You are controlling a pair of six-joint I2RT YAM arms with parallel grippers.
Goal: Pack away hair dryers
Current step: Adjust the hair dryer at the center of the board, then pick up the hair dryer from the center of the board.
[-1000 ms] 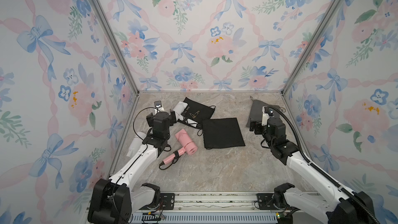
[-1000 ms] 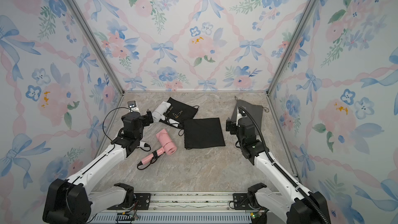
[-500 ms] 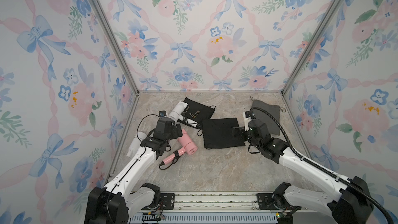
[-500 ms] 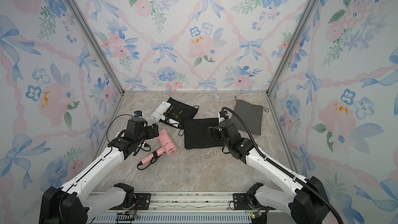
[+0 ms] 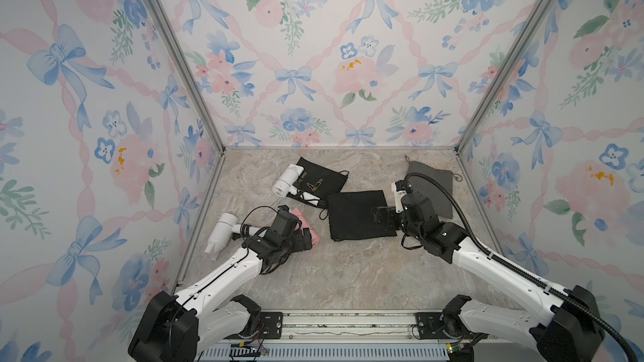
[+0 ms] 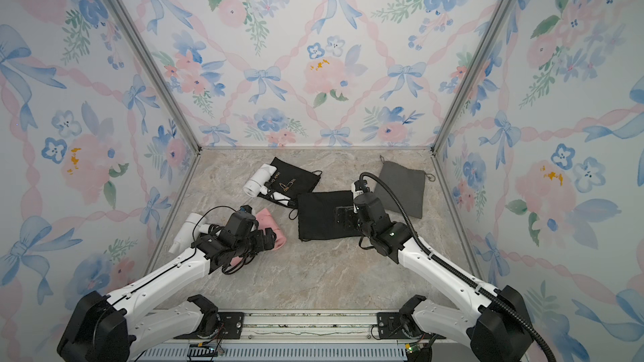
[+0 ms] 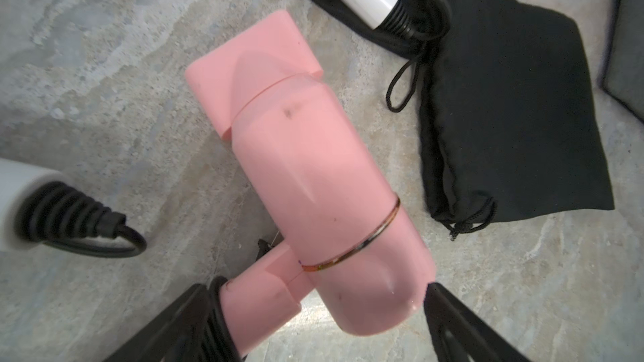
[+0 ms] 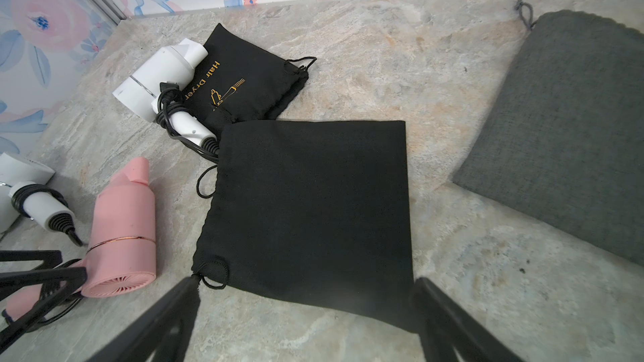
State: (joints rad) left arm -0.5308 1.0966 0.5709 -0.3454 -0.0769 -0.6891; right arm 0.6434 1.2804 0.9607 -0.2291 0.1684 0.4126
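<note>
1. The left gripper [image 7: 317, 304] stood with its jaws spread wide, straddling the rear end of the pink hair dryer [image 7: 313, 175]: one finger by the cord-wrapped handle, the other by the back of the barrel, nothing clamped
2. The pink hair dryer lay on its side on the marble-look tabletop [image 5: 348, 273], left of centre, its nozzle toward the back wall, near the plain black pouch [image 8: 313, 203]
3. The right gripper [image 8: 306, 283] hung just as wide apart over that pouch's near edge, one fingertip by the drawstring loop [image 8: 212, 273] at its corner, gripping nothing
4. A white hair dryer [image 5: 223, 235] lay close to the left wall, beside the left arm, dark cord wound on its handle
5. The second white hair dryer [image 5: 287, 179] lay farther back, partly on a lettered black pouch [image 5: 320, 177]
6. A grey pouch [image 5: 432, 182] lay flat toward the back right corner, well apart from all three dryers
</note>
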